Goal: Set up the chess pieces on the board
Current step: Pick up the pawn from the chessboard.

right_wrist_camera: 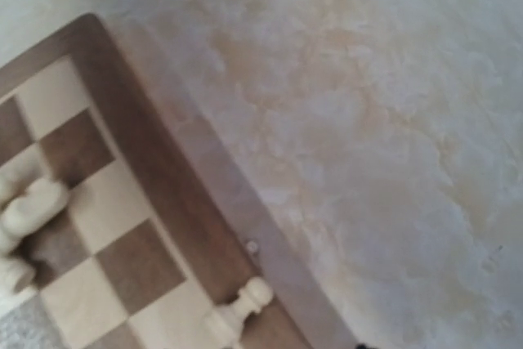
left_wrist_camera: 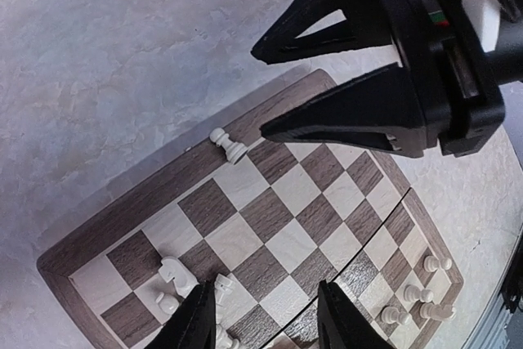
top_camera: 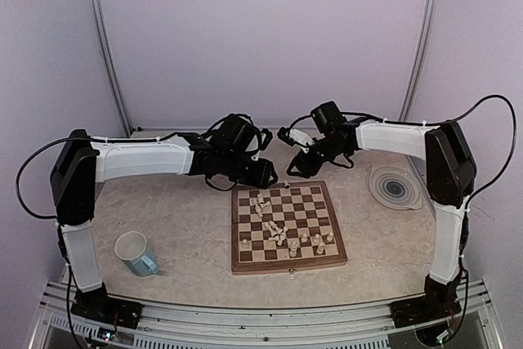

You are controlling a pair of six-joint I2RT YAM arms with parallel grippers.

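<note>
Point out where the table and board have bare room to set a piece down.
Free: the table between the cup and the board, and between board and plate; the board's right-centre squares. Crowded: chess pieces on its left-centre and near row.

Left tool [left_wrist_camera: 265, 320] and right tool [left_wrist_camera: 258, 94] gape, empty.

the square wooden board [top_camera: 270, 268] lies flat and open on the table, dark brown and cream checks inside a brown border, with a fold seam across its centre. the tiny cream chess pieces [top_camera: 274, 231] sit unevenly on it: a jumbled cluster mid-board and a few scattered along the near rows. one pawn [left_wrist_camera: 227, 145] rests alone at the far edge, just touching the border; a knight [left_wrist_camera: 175, 272] sits in the cluster
</note>
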